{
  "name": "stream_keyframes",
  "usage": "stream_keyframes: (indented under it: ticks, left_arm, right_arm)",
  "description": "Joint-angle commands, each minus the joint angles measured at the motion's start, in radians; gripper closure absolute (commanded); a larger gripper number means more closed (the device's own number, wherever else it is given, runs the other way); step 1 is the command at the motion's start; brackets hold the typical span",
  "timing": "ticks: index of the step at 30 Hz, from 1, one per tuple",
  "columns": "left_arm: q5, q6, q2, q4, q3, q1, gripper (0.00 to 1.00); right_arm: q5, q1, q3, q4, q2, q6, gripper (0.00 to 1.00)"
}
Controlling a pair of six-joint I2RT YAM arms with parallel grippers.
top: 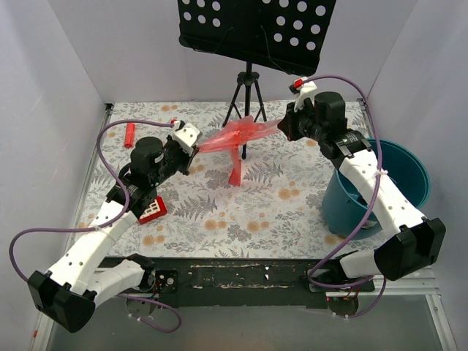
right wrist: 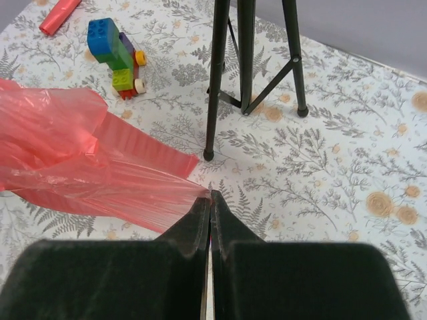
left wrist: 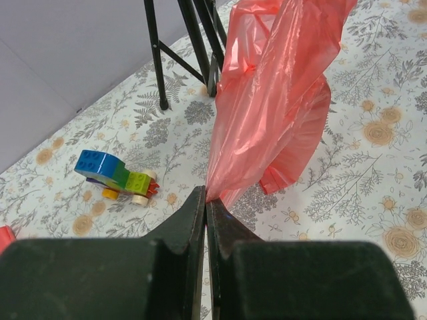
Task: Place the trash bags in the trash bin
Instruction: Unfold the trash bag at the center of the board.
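A: Top external: where was the bag (top: 235, 137)?
B: Stretched in the air between both arms; teal bin (top: 414, 167) stood apart, rightward.
A: And the grip?
B: Clamped tight: left end effector (left wrist: 205, 198) on one edge; right end effector (right wrist: 211, 199) on the other.

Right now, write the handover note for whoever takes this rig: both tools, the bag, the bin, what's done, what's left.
Tools: the left tool is shut on one end of the trash bag; the right tool is shut on the other end.
Bag: stretched between the two tools above the table, with a fold hanging down in the middle.
Bin: the trash bin stands upright on the right, beside the right arm; the bag is not in it.
Done: bag lifted.
Left: carry it over the bin and release it inside.
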Motion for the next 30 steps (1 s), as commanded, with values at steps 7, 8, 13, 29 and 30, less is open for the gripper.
stream_keyframes:
  ticks: [7, 8, 13, 29, 30]
  left_arm:
    - [0.299, -0.027, -0.031, -0.066, 0.046, 0.018, 0.31]
    - [0.353, -0.037, -0.018, -0.077, 0.075, 0.016, 0.26]
    - [0.435, -0.092, 0.086, -0.057, 0.152, -0.001, 0.11]
    - [0.221, -0.333, 0.34, 0.406, -0.009, -0.065, 0.09]
    - [0.209, -0.343, 0.364, 0.447, -0.012, -0.064, 0.1]
  right_arm:
    - [-0.053, -0.015, 0.01, 0.012, -0.037, 0.004, 0.99]
    - [-0.049, -0.008, 0.014, 0.015, -0.034, 0.004, 0.99]
    - [-0.058, 0.013, 0.045, 0.025, -0.009, 0.019, 0.99]
    - [-0.056, 0.071, 0.148, 0.035, 0.023, 0.056, 0.99]
    - [-0.059, 0.073, 0.146, 0.035, 0.025, 0.058, 0.99]
